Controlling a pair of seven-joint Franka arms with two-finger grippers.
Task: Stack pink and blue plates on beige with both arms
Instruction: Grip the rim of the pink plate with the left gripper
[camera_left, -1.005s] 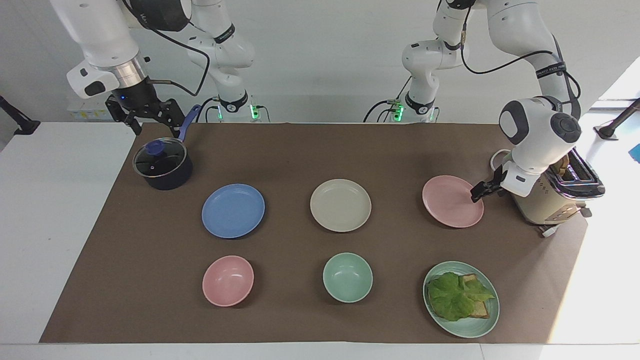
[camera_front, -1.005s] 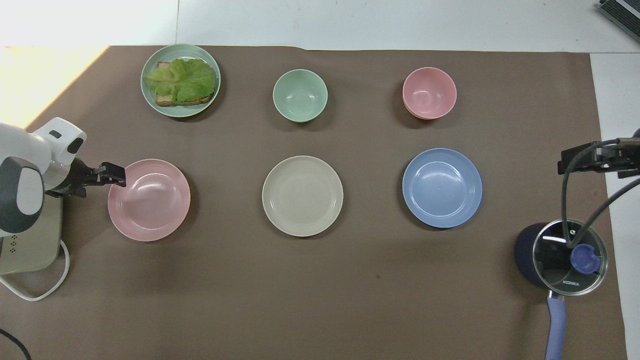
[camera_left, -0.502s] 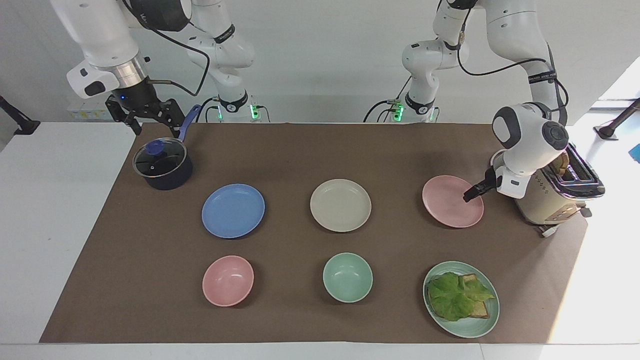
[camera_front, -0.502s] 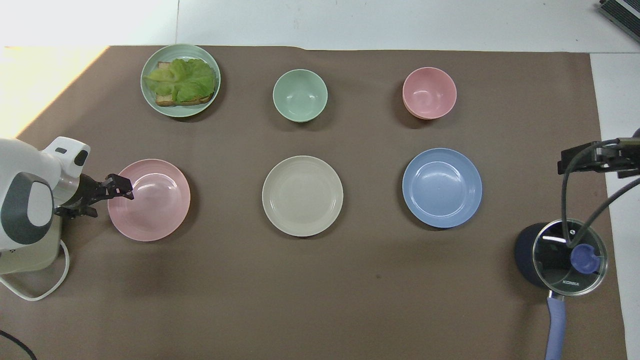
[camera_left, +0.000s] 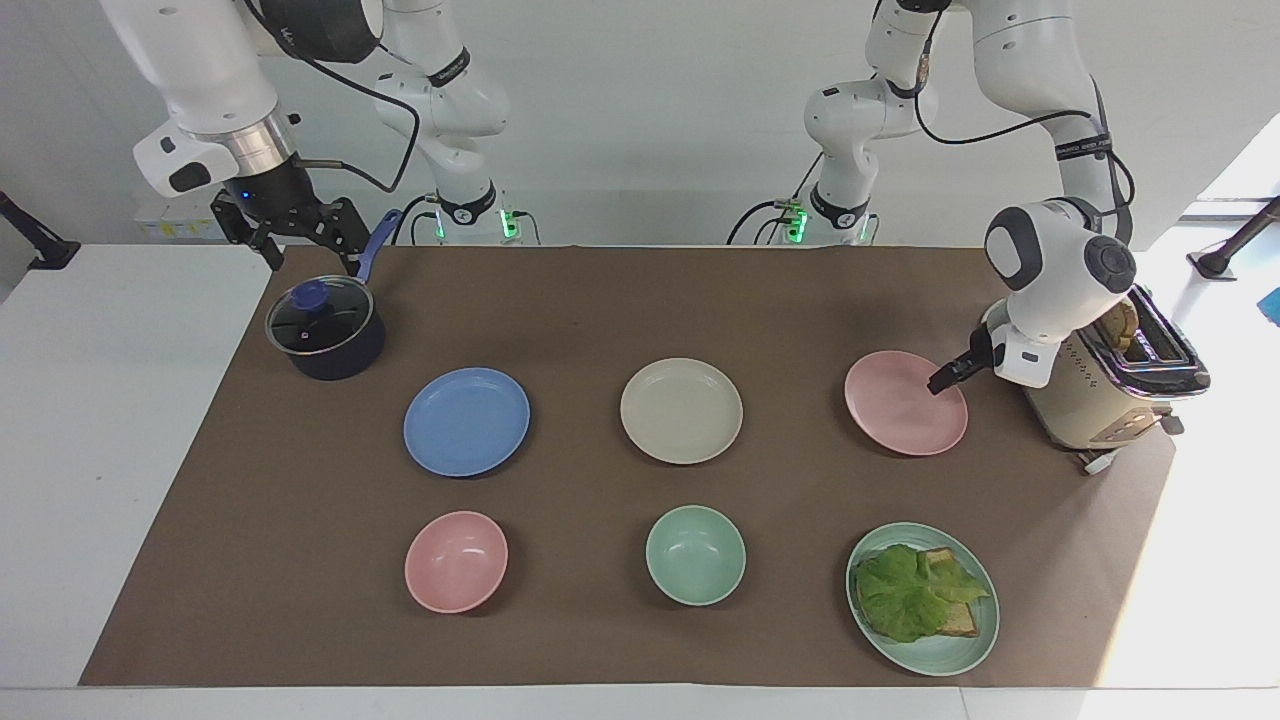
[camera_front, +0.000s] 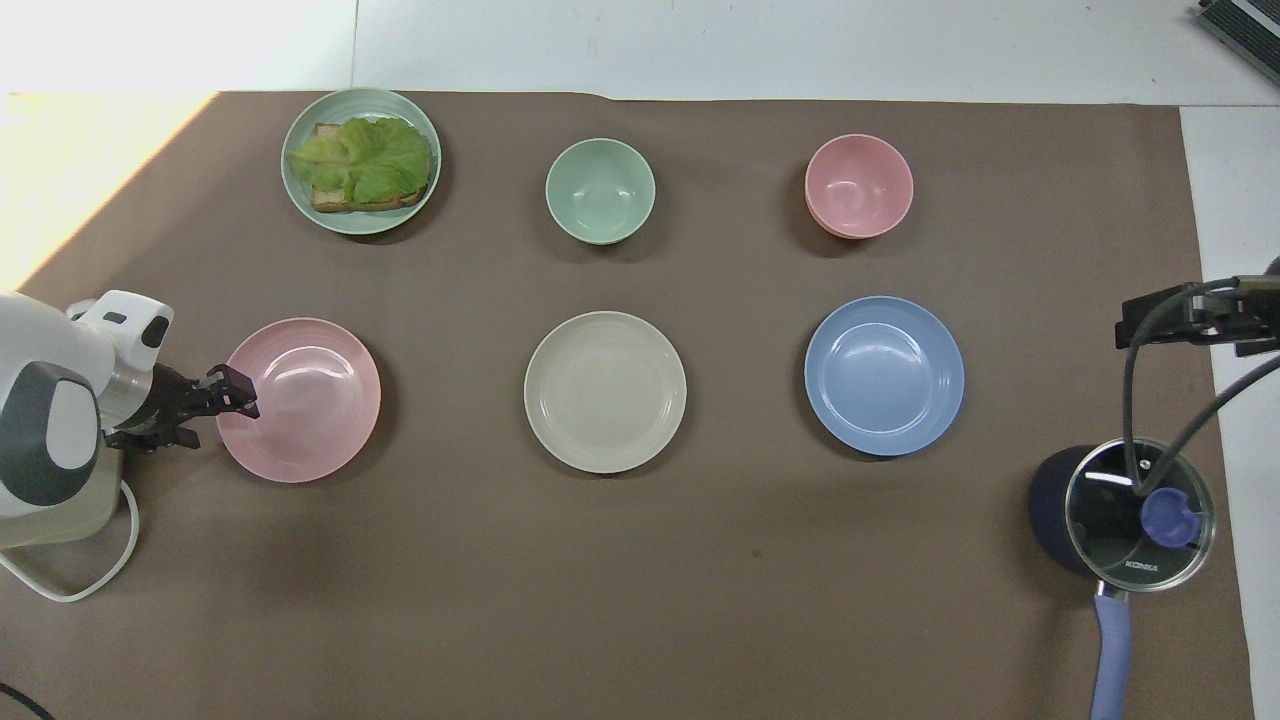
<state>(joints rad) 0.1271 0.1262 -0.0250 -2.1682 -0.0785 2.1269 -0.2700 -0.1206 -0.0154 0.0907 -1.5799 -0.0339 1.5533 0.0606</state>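
Currently left gripper seen at rim of pink plate, at plate's edge toward left arm's end of table, beside toaster; whether jaws pinch rim cannot be told. Beige plate set mid-table, between pink plate and blue plate, all three apart, unstacked. Right gripper held high beside pot, jaws spread, nothing held; right arm waiting.
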